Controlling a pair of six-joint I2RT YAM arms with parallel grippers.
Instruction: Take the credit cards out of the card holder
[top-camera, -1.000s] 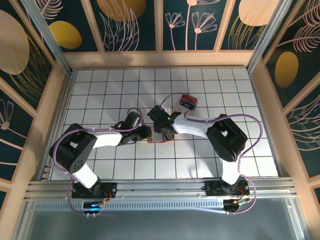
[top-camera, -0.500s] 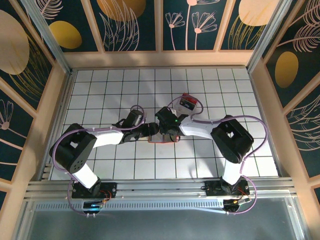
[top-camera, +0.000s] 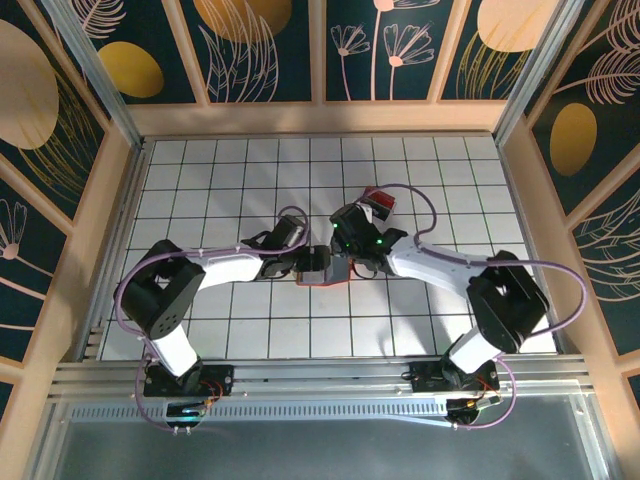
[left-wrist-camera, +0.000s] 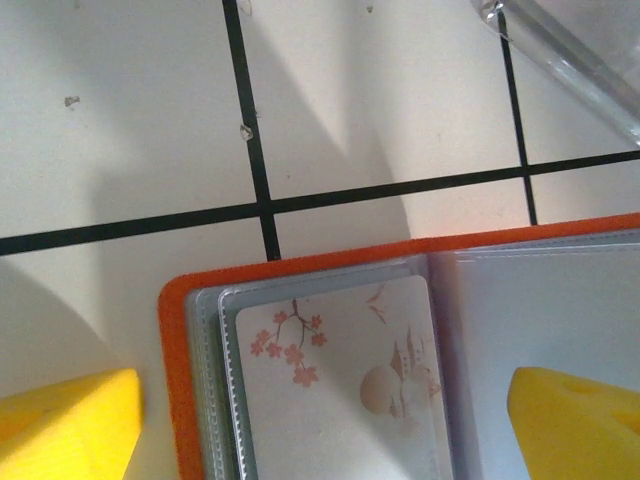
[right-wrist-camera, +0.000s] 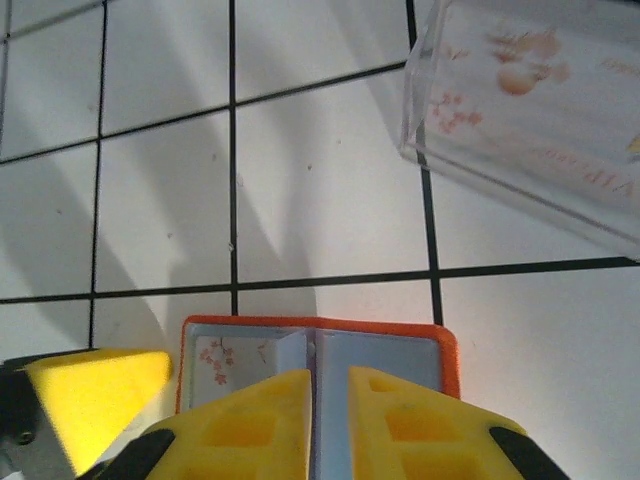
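Left fingers (left-wrist-camera: 70, 425): blunt yellow wedges, spread wide, flanking left leaf of card holder (left-wrist-camera: 172, 380). Right fingers (right-wrist-camera: 255, 415): ribbed yellow, narrow slit, over the centre fold; grip not clear. Card holder open flat mid-counter (right-wrist-camera: 320, 170), glossy white tile, black grid. Orange rim, blue-grey clear sleeves, blossom-print card (left-wrist-camera: 340, 390) inside. Rigid clear box (right-wrist-camera: 530, 110) at 1 o'clock, apart.

Left arm (top-camera: 225, 270), right arm (top-camera: 440, 265): both stretched forward and inward, wrists almost meeting, low.
Left gripper (left-wrist-camera: 325, 420): yellow fingers spread wide.
Right gripper (right-wrist-camera: 328, 390): yellow fingers nearly together, slim gap between.
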